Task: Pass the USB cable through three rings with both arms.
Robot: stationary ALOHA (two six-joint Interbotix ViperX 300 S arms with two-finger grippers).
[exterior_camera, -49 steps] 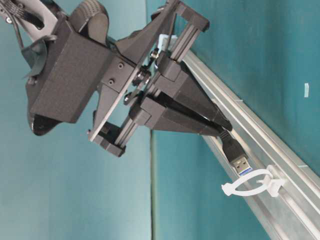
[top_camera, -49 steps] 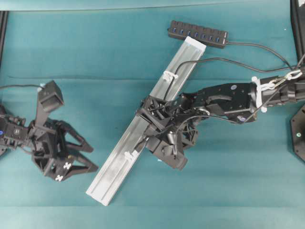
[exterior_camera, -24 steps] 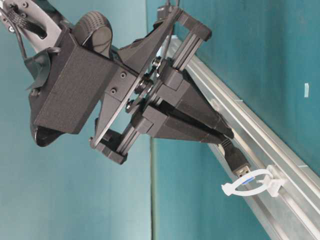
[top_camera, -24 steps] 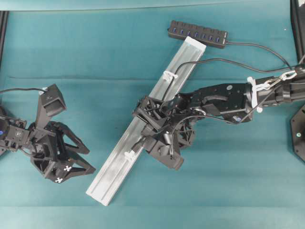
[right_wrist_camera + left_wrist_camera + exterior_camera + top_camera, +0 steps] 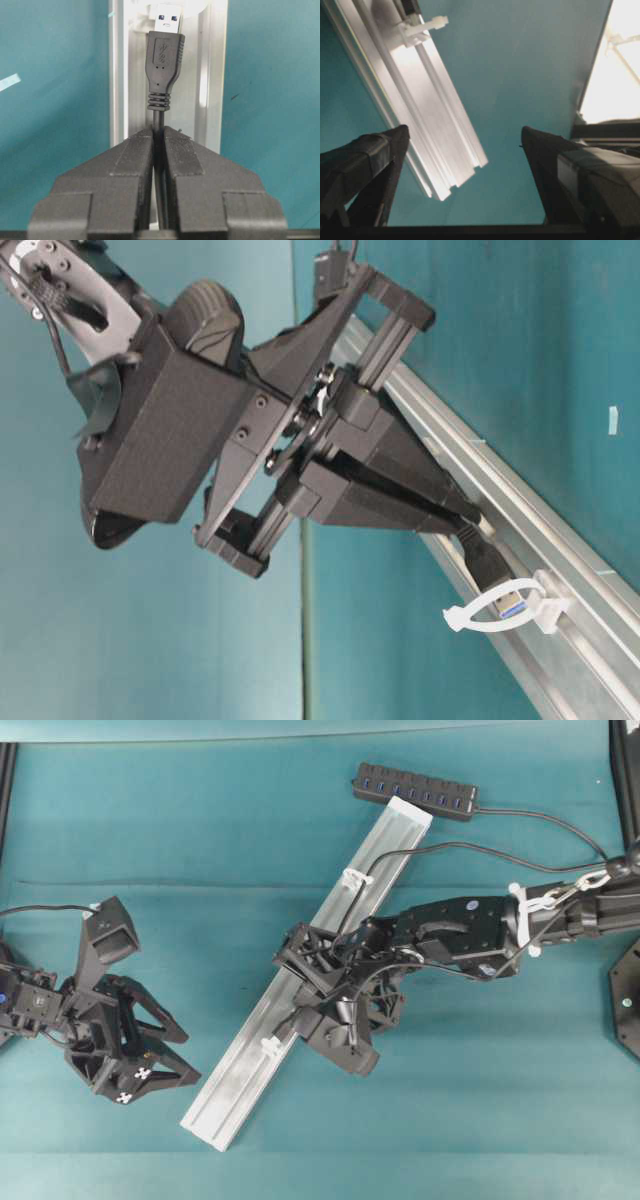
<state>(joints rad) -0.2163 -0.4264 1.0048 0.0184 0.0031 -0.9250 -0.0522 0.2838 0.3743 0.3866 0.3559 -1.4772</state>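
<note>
Our right tool [image 5: 470, 525] clenched on cable [image 5: 159, 130] just behind plug [image 5: 164, 60], short grip so plug stays stiff and aims true. Plug tip sits inside lowest ring [image 5: 500, 610] on rail [image 5: 300, 990]; cable runs along rail line so it can slide straight through. Upper ring [image 5: 356, 878] already carries cable, by our reading; middle ring hidden under arm. Our left tool [image 5: 150, 1055] released, jaws wide, held above table [image 5: 200, 840] near rail's low end, likely placed to take plug past ring.
</note>
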